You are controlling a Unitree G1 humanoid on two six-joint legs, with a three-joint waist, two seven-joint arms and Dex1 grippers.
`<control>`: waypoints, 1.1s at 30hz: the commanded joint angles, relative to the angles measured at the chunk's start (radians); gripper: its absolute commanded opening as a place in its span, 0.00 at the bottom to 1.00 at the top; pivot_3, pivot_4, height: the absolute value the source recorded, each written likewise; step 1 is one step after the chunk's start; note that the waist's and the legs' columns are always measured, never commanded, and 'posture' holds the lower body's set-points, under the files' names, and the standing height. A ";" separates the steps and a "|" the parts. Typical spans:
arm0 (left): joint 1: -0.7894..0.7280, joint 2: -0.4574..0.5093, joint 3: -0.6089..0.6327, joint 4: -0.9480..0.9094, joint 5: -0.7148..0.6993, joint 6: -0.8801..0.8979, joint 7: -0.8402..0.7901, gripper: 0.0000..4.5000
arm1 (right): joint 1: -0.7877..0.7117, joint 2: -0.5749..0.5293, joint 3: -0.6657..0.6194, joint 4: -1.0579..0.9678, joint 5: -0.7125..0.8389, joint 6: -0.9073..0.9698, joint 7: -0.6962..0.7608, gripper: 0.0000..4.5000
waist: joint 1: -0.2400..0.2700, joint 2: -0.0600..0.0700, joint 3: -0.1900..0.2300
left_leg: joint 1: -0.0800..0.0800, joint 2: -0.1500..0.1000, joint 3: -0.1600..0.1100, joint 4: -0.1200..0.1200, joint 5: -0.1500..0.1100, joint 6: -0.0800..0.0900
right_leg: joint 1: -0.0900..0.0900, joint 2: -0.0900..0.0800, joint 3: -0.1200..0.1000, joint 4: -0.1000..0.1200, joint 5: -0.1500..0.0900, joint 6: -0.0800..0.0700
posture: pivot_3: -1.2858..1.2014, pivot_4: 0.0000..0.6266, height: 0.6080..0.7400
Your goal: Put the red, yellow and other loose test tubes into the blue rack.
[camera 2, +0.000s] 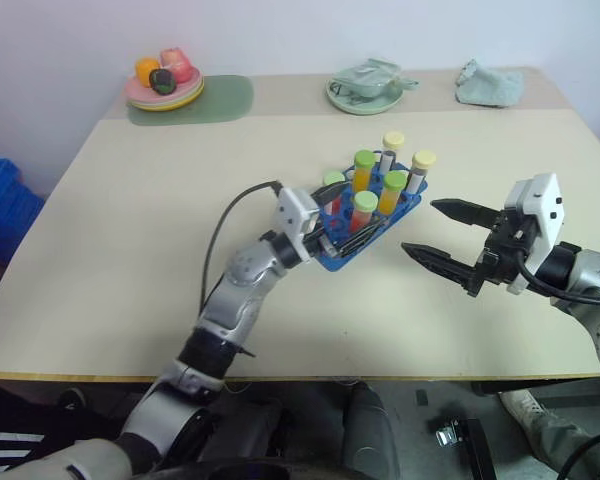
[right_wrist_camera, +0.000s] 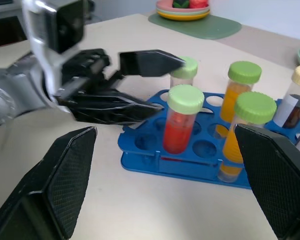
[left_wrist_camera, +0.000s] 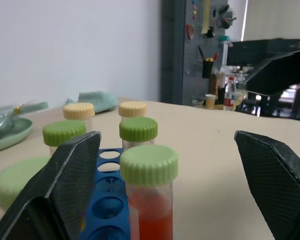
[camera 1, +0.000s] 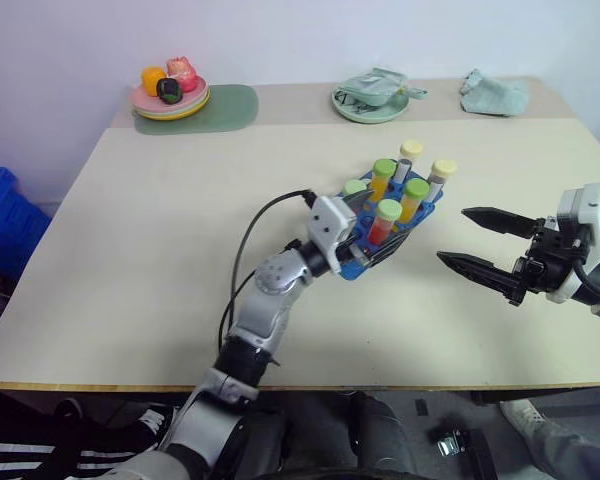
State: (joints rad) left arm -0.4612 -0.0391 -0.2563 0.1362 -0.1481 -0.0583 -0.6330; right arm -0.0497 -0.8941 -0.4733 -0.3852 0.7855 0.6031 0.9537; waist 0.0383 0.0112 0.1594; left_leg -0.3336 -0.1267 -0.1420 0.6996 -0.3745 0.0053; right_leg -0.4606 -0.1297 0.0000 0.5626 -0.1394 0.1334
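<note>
Standing upright in a near hole of the blue rack point(camera 1: 420, 215), the red-filled tube point(camera 1: 385, 222) sits between the spread fingers of the left pincer point(camera 1: 375, 245), which touch nothing that I can see. Behind it in the rack, toward twelve and one o'clock, stand the yellow-filled tube point(camera 1: 414, 198), the orange-filled tube point(camera 1: 381, 179), the brown-filled tube point(camera 1: 440, 179) and a grey-white one point(camera 1: 409, 159); another pale green cap point(camera 1: 354, 187) sits at the rack's ten o'clock corner. I see no tube lying loose on the desk point(camera 1: 160, 270).

These tubes look light, stiff and smooth-walled, probably slippery and breakable if squeezed hard or dropped. The ribbed caps offer the best hold, or the bare wall just under the cap.

The right pincer point(camera 1: 480, 245) hangs with fingers wide apart at the rack's three o'clock, near but not touching. Neighbouring caps crowd closely, so any withdrawal should go straight back toward seven o'clock. Open desk lies all around, with the edges well apart from the rack.
</note>
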 commanded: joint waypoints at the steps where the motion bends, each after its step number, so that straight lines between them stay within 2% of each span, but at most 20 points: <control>1: 0.060 0.086 0.003 -0.222 -0.037 0.101 -0.032 1.00 | -0.030 -0.006 0.010 0.028 -0.019 -0.038 0.025 1.00 | 0.001 0.000 0.000 | 0.000 0.000 0.000 0.000 0.000 0.000 | 0.000 0.000 0.000 0.000 0.000 0.000 | 0.52 0.24 1.00; 4: 0.118 0.173 0.025 -0.367 -0.075 0.199 -0.040 1.00 | -0.054 -0.006 0.034 0.072 -0.043 -0.067 0.053 1.00 | 0.002 0.000 0.000 | 0.000 0.001 0.000 0.000 0.000 0.000 | 0.000 0.001 0.001 0.000 0.001 -0.001 | 0.52 0.24 1.00; 9: 0.165 0.350 0.147 -0.500 -0.220 0.322 -0.122 1.00 | -0.097 -0.015 0.050 0.136 -0.062 -0.110 0.104 1.00 | 0.001 0.001 0.000 | 0.000 0.001 0.000 0.000 0.000 0.000 | 0.000 0.001 0.001 0.000 0.001 -0.001 | 0.52 0.24 1.00; 14: 0.202 0.548 0.297 -0.505 -0.374 0.397 -0.262 1.00 | -0.111 -0.011 0.056 0.199 -0.080 -0.148 0.149 1.00 | -0.001 0.001 0.000 | 0.001 0.002 0.000 -0.001 0.000 0.000 | -0.001 0.001 0.001 0.000 0.001 -0.001 | 0.52 0.24 1.00; 21: 0.224 0.737 0.447 -0.412 -0.429 0.352 -0.432 1.00 | -0.080 -0.007 0.057 0.260 -0.173 -0.274 0.180 1.00 | -0.001 0.001 0.000 | 0.001 0.002 0.000 -0.001 0.000 0.000 | -0.001 0.002 0.001 0.000 0.001 -0.001 | 0.52 0.24 1.00; 27: 0.197 0.813 0.511 -0.275 -0.451 0.317 -0.540 1.00 | -0.051 -0.037 0.027 0.291 -0.193 -0.299 0.218 1.00 | -0.001 0.001 0.000 | 0.001 0.002 0.000 -0.001 0.000 0.000 | -0.001 0.002 0.001 0.000 0.001 -0.002 | 0.52 0.24 1.00; 33: 0.201 0.785 0.499 -0.251 -0.446 0.275 -0.548 1.00 | -0.110 -0.040 0.058 0.337 -0.215 -0.317 0.215 1.00 | -0.002 0.001 0.000 | 0.001 0.002 0.000 -0.001 0.000 0.000 | -0.001 0.002 0.001 0.000 0.001 -0.002 | 0.52 0.24 1.00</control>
State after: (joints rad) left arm -0.2585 0.7464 0.2225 -0.0983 -0.5804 0.2441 -1.1799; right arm -0.1390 -0.9173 -0.4063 -0.0434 0.5699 0.3117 1.1669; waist 0.0366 0.0124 0.1594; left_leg -0.3330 -0.1242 -0.1423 0.6981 -0.3749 0.0051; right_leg -0.4620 -0.1278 0.0009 0.5625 -0.1386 0.1316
